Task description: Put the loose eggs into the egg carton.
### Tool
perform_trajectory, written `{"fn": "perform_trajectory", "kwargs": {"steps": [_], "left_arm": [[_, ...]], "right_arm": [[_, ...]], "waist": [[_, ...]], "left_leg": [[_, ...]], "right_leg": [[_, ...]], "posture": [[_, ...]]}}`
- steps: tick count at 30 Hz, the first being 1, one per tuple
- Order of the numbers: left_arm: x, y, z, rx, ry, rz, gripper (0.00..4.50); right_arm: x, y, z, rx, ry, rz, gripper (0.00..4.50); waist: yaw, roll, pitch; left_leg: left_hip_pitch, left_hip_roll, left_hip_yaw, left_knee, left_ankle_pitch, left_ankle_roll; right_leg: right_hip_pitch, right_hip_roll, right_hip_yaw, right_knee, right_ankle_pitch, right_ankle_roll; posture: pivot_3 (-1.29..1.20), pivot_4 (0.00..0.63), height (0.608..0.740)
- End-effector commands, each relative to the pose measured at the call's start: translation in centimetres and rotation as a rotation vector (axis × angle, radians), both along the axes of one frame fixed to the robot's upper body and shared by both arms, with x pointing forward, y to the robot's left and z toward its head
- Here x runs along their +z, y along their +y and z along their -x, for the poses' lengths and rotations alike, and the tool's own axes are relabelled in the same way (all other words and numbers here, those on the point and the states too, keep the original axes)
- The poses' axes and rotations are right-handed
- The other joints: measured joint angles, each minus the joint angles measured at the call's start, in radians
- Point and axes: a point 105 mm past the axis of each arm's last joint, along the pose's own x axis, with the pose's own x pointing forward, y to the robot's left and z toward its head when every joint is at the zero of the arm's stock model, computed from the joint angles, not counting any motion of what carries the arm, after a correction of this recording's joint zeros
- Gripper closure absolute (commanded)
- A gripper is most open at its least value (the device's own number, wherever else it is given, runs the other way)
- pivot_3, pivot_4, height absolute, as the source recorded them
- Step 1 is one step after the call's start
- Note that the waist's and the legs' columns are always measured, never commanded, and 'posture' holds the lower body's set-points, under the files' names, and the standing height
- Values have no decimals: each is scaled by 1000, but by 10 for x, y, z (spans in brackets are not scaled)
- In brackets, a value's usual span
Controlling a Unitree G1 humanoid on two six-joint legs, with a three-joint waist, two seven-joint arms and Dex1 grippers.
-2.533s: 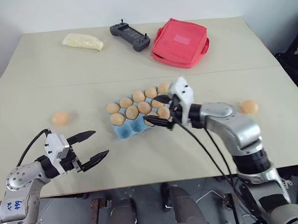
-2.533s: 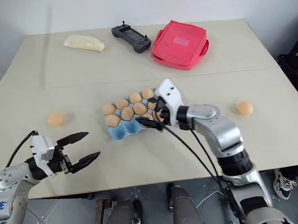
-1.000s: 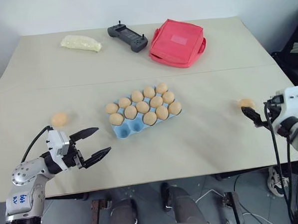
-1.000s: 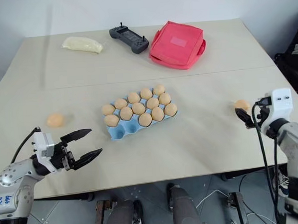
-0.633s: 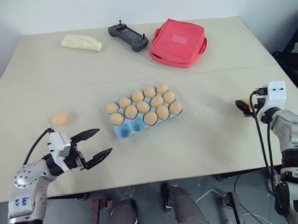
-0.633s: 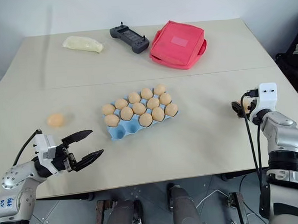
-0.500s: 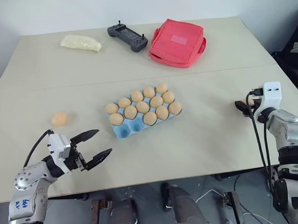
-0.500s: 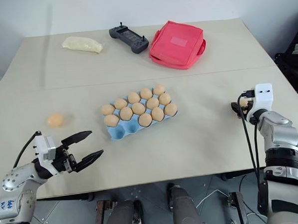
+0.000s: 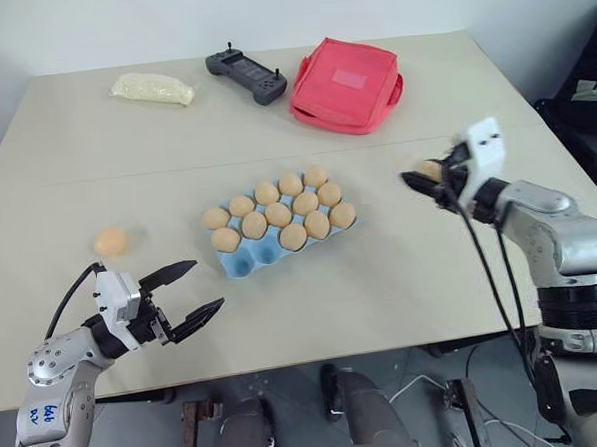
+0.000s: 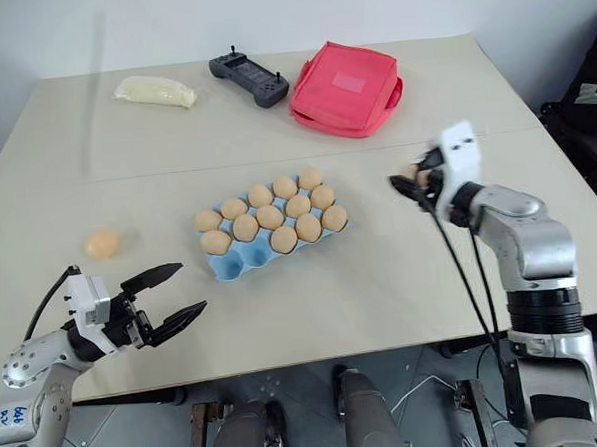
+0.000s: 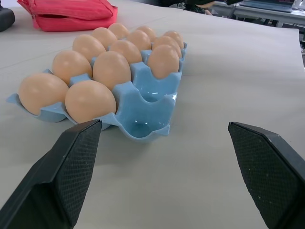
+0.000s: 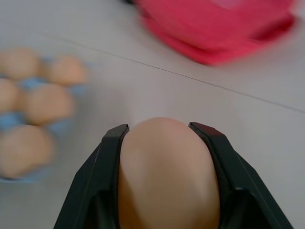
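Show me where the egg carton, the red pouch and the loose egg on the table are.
egg carton (image 9: 248, 262), left eye view, empty blue front cup.
red pouch (image 9: 345, 71), left eye view, top face.
loose egg (image 9: 110, 242), left eye view, its middle.

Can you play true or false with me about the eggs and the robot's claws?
1. The right claw holds an egg. True.
2. The left claw holds an egg too. False: it is open and holds nothing.
3. One loose egg lies on the table, on the robot's left of the egg carton. True.
4. Every cup in the carton is full. False: the cups at the near end are bare.
5. The red pouch sits inside the carton. False: it lies apart, farther back.
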Motion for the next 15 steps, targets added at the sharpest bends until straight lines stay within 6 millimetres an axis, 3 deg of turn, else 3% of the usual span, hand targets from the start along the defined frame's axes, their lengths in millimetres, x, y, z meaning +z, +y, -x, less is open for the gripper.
{"fn": "perform_trajectory", "kwargs": {"steps": [1, 6, 15], "left_arm": [[10, 3, 0, 4, -50, -4, 0], [11, 4, -3, 11, -60, -10, 0], [13, 8, 0, 40, -73, -11, 0]], "right_arm": [[16, 54, 18, 209, -37, -14, 2850], [14, 117, 32, 402, -39, -14, 2850], [-1, 172, 46, 558, -14, 5, 2850]], "waist": [[1, 0, 0], [1, 0, 0], [1, -1, 0]], "left_leg": [[0, 0, 0, 0, 0, 0], [-1, -1, 0, 0, 0, -1], [-2, -1, -1, 0, -1, -2]], "right_leg": [[0, 0, -1, 0, 0, 0], [-1, -1, -4, 2, 0, -1], [-2, -2, -6, 3, 0, -1]], "posture": [[0, 150, 740], [0, 150, 740], [0, 150, 740]]}}
